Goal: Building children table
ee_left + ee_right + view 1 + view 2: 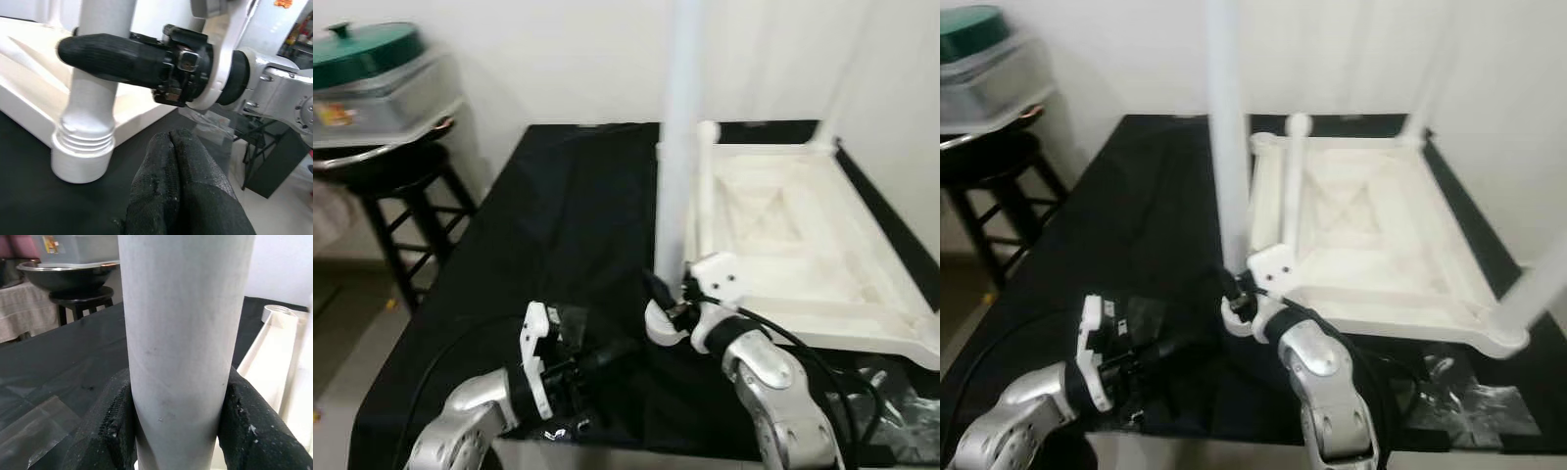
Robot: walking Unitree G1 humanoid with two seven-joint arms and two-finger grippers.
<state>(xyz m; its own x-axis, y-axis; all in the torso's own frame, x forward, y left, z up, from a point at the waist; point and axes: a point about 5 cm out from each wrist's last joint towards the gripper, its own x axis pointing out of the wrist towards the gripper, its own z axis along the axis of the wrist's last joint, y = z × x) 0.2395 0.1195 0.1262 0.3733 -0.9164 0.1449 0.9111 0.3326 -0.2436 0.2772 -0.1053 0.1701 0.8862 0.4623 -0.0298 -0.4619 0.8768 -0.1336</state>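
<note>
right gripper (pixel 668 304) clamped around upright white table leg (pixel 677 147) beside upturned tabletop (pixel 783 235); left gripper (pixel 183 191) closed, empty, on black worktop (pixel 558 215).

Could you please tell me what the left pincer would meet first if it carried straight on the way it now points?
Probably the right pincer, on the white table leg near its threaded base. The shut left pincer points to the right of the leg, toward the right pincer; the right pincer, clamped on that leg, sits higher. Depth is uncertain.

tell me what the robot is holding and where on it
The right gripper holds the white table leg near its threaded lower end. The left gripper is shut and holds nothing.
</note>
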